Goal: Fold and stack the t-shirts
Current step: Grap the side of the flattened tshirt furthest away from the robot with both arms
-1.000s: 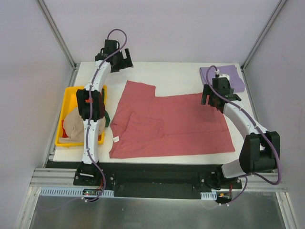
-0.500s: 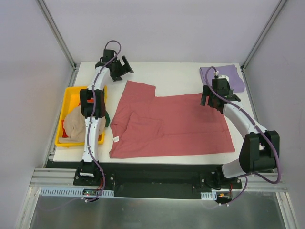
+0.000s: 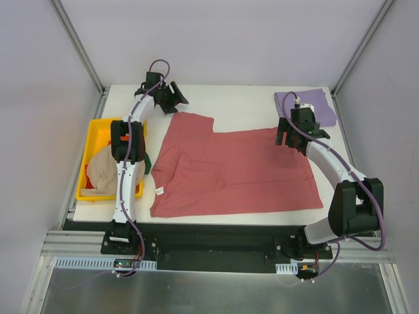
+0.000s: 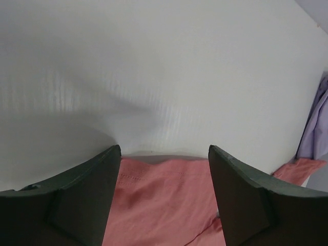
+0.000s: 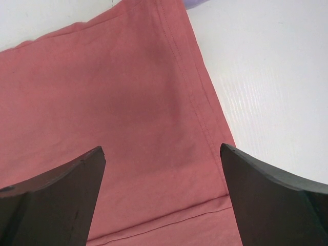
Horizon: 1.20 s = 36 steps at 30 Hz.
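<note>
Tee in dusty red (image 3: pixel 236 173) lies flat on counter (image 3: pixel 242 98), long axis L–R. Left fingers (image 4: pixel 77 200) spread, empty, hovering at tee's far-left sleeve edge. Right fingers (image 5: pixel 271 200) spread, empty, directly over tee's far-right hem corner, but left arm is nearer the cloth. Lavender tee (image 3: pixel 314 104) sits folded just beyond that corner. Prob. next: pinch both far corners and fold toward near edge.

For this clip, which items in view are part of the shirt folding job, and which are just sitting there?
Job items:
dusty red cloth t-shirt, spread flat on the table
folded lavender purple t-shirt, at the far right corner
crumpled beige t-shirt, in the bin
sliver of dark green cloth, beside the beige one

Just lying about:
yellow plastic bin
white table
</note>
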Motion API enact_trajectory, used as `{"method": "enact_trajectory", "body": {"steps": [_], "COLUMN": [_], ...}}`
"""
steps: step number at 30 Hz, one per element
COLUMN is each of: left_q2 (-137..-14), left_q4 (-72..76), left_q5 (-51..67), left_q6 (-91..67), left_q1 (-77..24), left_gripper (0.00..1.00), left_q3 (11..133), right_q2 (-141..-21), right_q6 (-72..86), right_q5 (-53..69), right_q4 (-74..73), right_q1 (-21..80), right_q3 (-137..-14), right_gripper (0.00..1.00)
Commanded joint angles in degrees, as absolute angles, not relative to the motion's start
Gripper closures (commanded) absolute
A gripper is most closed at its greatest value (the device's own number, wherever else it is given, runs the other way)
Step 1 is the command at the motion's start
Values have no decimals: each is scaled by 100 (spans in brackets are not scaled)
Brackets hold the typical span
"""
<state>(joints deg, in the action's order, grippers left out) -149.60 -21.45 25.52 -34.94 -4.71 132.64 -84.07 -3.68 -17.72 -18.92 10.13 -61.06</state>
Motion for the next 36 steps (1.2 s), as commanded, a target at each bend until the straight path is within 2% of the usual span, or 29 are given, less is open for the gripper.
{"method": "enact_trajectory", "body": {"steps": [1, 8, 15, 16, 23, 26, 32, 36], "left_q2": [-14626, -14291, -14423, -14449, -14625, -14669, -14546, -14239], "left_q4": [-3110, -3866, -4210, -4201, -4228, -4228, -4122, -3999], "left_q5": [2059, 661, 289, 429, 642, 834, 1370, 1415], "left_q6": [-3016, -2198, -1951, -1934, -2013, -1943, -1697, -1460], "left_q1": [-615, -861, -958, -967, -967, -967, -993, -1063], "left_gripper": [30, 29, 32, 35, 74, 99, 100, 100], "left_q3": [12789, 12621, 12771, 12779, 13095, 13350, 13500, 13176], "right_q2": [-8350, -8411, -8481, -8499, -8753, -9052, -10062, -10704], "right_q6": [-352, -325, -299, -308, -334, -413, -545, -563], "right_q5": [-1837, -1767, -1644, -1644, -1644, -1652, -1845, -1828], "right_q4": [-1890, -1907, -1916, -1916, -1934, -1968, -2047, -2232], "right_q1": [967, 967, 958, 958, 958, 940, 862, 721], "right_q3": [-6082, -6099, -6143, -6152, -6328, -6635, -7653, -8488], "right_gripper": [3, 3, 3, 3, 3, 3, 1, 9]}}
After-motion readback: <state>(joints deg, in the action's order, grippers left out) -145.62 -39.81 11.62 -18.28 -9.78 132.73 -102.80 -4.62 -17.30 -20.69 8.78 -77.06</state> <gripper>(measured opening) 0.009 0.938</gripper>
